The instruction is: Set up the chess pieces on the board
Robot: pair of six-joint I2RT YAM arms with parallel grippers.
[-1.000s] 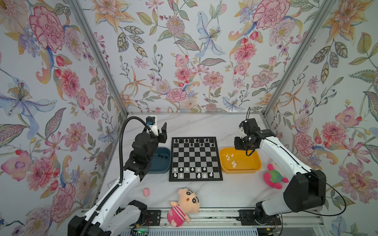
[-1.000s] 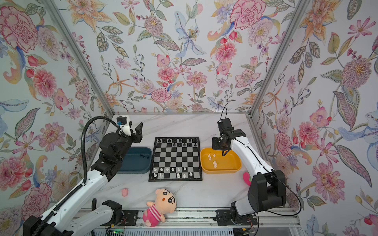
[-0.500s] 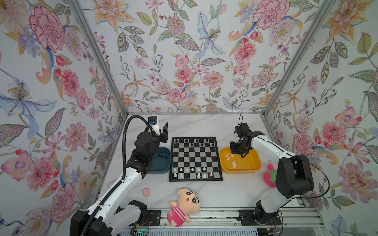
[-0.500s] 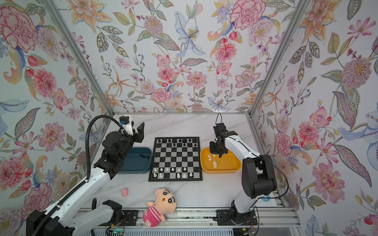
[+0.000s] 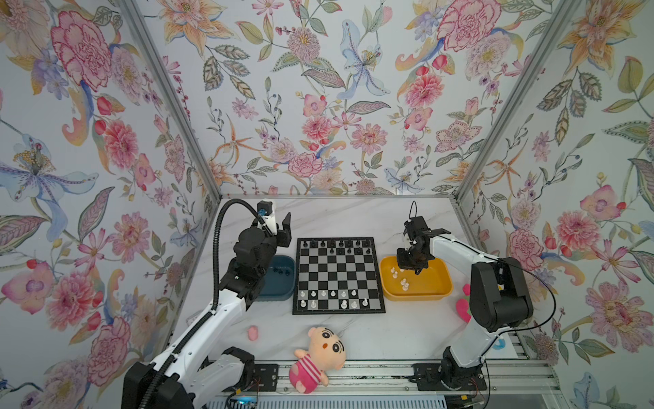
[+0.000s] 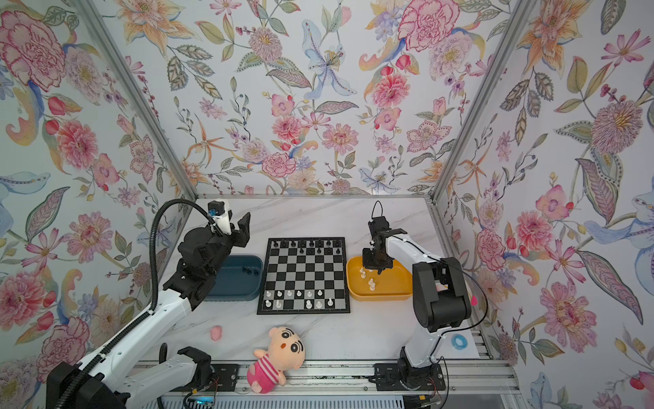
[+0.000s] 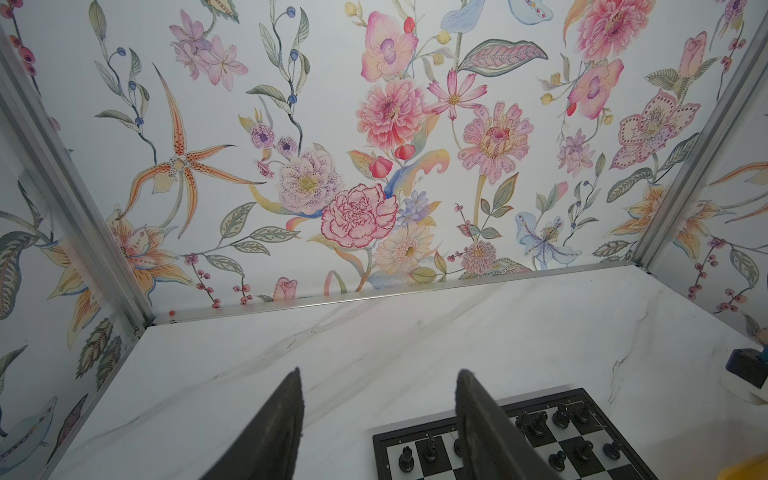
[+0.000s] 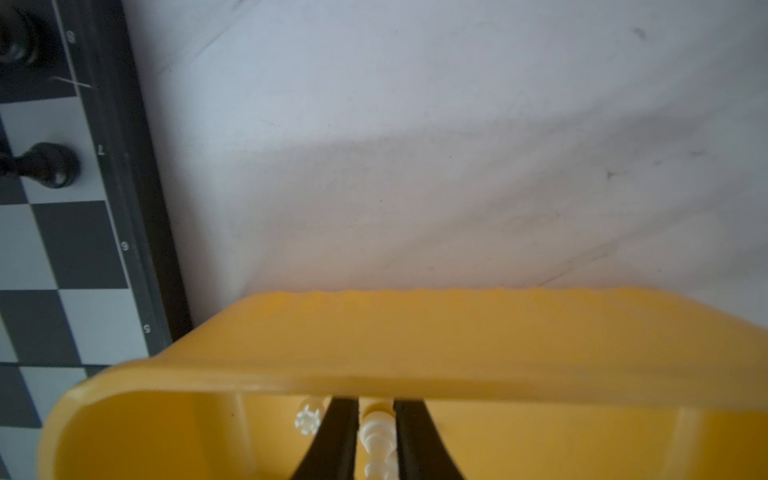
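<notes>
Lower than a second ago, the right hand [image 5: 407,268] has dropped from above the far rim into the yellow tray [image 8: 540,340], its elbow swung inward. Its fingers [image 8: 338,440] stand nearly together with a white piece [image 8: 376,436] in the slit between them; whether they pinch it I cannot tell. That piece runs lengthwise along the fingers, wider end toward the tips. The tray's far wall rises close ahead, and bare worktop [image 5: 354,219] opens beyond it. The board [image 5: 338,311] lies just beside the tray. The left hand [image 7: 380,371] hangs open and empty near the board's far corner.
</notes>
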